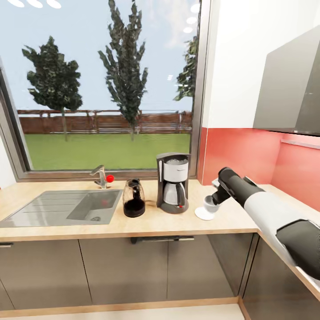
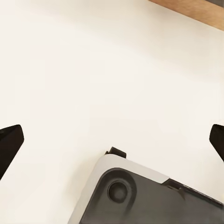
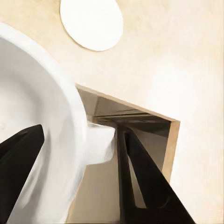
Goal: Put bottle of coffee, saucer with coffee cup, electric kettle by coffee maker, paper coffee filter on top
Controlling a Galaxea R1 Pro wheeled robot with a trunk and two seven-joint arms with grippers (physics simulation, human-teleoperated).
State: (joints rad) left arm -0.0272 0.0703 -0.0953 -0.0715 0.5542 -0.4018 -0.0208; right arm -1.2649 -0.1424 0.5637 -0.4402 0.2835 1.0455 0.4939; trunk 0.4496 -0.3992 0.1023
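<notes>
Now right fingers (image 3: 28, 154) hold the coffee cup (image 1: 210, 205) above the saucer (image 1: 205, 214).

Premises: a domestic kitchen. A wood-topped counter (image 1: 146, 224) carries an inset steel sink (image 1: 66, 206) with faucet (image 1: 100, 176), over grey base cabinets (image 1: 115, 269); a red splashback (image 1: 249, 153) runs behind it. A coffee maker (image 1: 173, 182) stands beneath a large window (image 1: 106, 84) facing lawn, fence and trees.

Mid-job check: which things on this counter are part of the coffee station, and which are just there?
Job: grey drip coffee maker; dark glass kettle; white round saucer; white ceramic cup held in right gripper.
Just there: steel sink; tap with red knob.
</notes>
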